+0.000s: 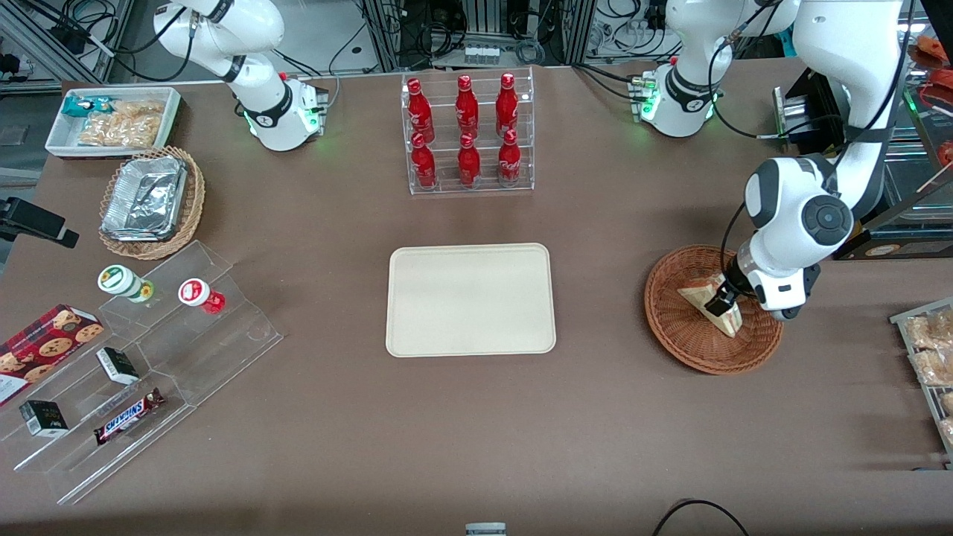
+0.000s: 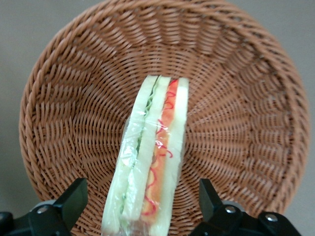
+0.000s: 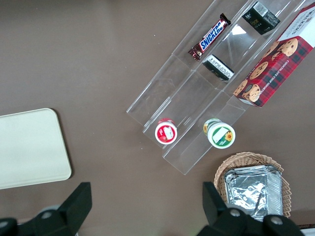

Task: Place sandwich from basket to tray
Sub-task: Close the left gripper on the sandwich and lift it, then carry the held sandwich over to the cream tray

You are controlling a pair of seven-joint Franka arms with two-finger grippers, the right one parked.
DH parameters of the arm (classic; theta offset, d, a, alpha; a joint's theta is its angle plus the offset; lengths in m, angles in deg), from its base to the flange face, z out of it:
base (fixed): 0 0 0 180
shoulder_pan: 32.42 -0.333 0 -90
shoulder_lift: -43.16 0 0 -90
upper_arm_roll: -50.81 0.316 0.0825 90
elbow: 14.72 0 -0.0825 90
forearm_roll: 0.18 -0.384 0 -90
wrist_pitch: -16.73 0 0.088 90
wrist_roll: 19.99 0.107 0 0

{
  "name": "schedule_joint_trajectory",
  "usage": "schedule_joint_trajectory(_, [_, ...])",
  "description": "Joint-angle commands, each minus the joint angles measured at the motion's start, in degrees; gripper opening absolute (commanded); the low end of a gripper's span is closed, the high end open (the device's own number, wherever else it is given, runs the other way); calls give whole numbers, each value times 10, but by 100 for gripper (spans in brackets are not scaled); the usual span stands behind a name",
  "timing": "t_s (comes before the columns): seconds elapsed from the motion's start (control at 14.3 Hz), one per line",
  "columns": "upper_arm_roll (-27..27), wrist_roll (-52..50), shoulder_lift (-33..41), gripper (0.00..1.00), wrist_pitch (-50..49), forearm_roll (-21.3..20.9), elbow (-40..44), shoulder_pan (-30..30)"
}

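**Hand is straddling the sandwich, lined up along its long edge**

So the left arm's hand (image 2: 140, 206) hovers above the basket, fingers (image 2: 73, 199) spread wide with one on each side of the small triangular wedge sandwich with pale white bread and red and green-yellow filling (image 2: 150, 162). There's a visible gap between each finger and the bread in the wrist view, so it isn't pinching anything yet, just bracketing it.

The bit that matters: the sandwich's long axis runs straight away from the hand, right down the middle between the fingers, cut edge with the filling stripes facing up at the camera. So the fingers would close across the thin way, bread face to bread face. That looks like the right line-up to me, no twist needed; my guess is it only needs to go down, squeeze and lift. The wrap looks like shiny plastic, so I'd worry a little about slipping.

The sandwich is in the round shallow reddish-brown woven wicker basket (image 1: 689, 346), standing on edge, roughly in the middle.

Going outward, the flat rectangular cream-beige tray with rounded corners (image 1: 470, 299) lies on the brown tabletop (image 1: 476, 432), well apart from the basket, toward the parked arm's end. So the carry is a plain sideways trip.
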State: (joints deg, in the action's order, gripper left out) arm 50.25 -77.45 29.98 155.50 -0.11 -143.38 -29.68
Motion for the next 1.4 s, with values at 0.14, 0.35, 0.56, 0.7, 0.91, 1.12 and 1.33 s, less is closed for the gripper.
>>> schedule_joint_trajectory(0.14, [0, -58, -18, 31, 4, 6, -1, 9])
schedule_joint_trajectory(0.35, [0, -53, -10, 9, -31, 3, 20, 9])
schedule_joint_trajectory(0.56, [-2, -20, -4, 7, -147, -1, 98, 9])
schedule_joint_trajectory(0.7, [-30, 47, -5, 5, -226, -1, 154, 10])
schedule_joint_trajectory(0.91, [-79, 127, -15, 3, -266, -2, 197, 11])
schedule_joint_trajectory(1.12, [-153, 231, -68, 4, -266, -38, 254, 11])
schedule_joint_trajectory(1.33, [-225, 178, -123, 1, -267, -53, 316, 15])
